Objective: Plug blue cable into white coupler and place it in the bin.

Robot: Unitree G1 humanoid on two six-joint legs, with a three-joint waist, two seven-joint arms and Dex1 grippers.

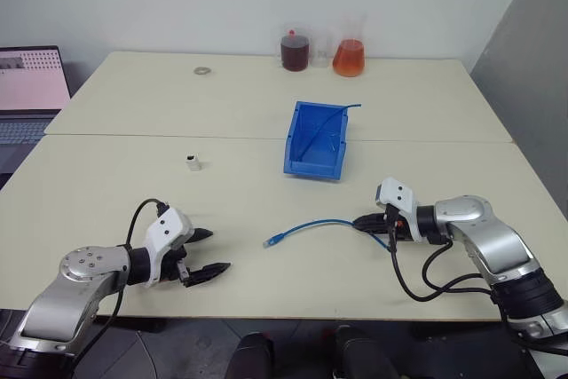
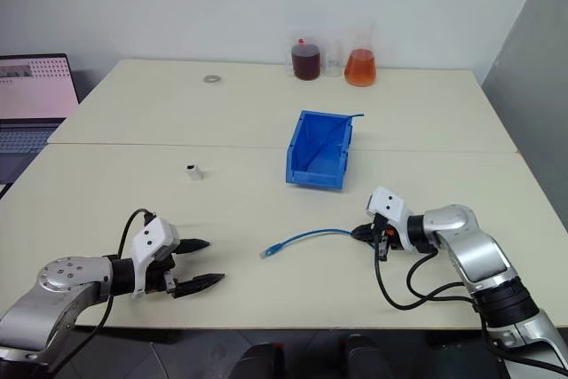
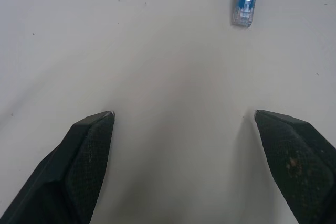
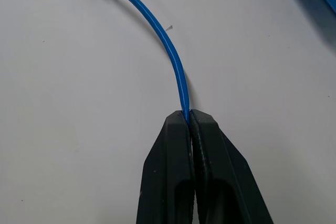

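A thin blue cable (image 1: 312, 225) lies on the table in front of the bin, its clear plug (image 3: 245, 11) at the free left end. My right gripper (image 4: 188, 115) is shut on the cable's right end, low over the table to the right. At the front left my left gripper (image 1: 211, 252) stands open over bare table, well short of the plug, with nothing between its fingers (image 3: 89, 148). The tiny white coupler (image 1: 193, 162) stands alone on the table, farther back than the left gripper. The bright-blue bin (image 1: 312, 169) sits at the table's middle.
Another thin blue cable (image 1: 342, 113) lies inside the bin with an end over its back rim. Two glass beakers of dark red (image 1: 295, 49) and orange (image 1: 349, 56) liquid stand at the far edge. A small ring (image 1: 202, 70) lies far left. A laptop (image 1: 31, 86) sits off the table's left.
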